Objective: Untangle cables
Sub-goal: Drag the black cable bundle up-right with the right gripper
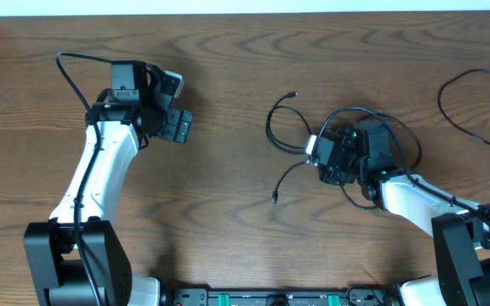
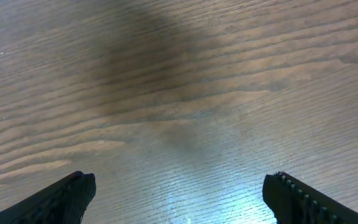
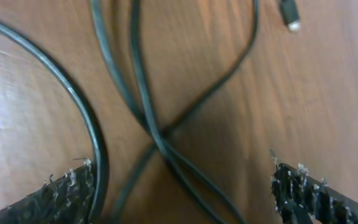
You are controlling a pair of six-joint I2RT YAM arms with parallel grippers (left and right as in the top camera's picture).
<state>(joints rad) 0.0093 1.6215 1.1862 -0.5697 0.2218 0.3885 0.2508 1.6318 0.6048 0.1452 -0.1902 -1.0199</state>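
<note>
A: Two cable groups show on the overhead view. What do we record?

B: One black cable (image 1: 442, 106) lies alone at the far right, well apart from the rest — we count it as freed. The tangled cables (image 1: 270, 127) loop at centre, with the right gripper (image 1: 326, 161) directly over them. The left gripper (image 1: 177, 126) hangs over bare table (image 1: 245, 68), well apart from any cable.

A: Left wrist view?

B: Fingers spread wide, nothing between them, only wood grain below.

A: Right wrist view?

B: Fingers also wide, gripping nothing. Between them we see black cables crossing at one point; a plug (image 3: 289, 17) lies beyond. We judge the task partly done — the central tangle is left to separate.
</note>
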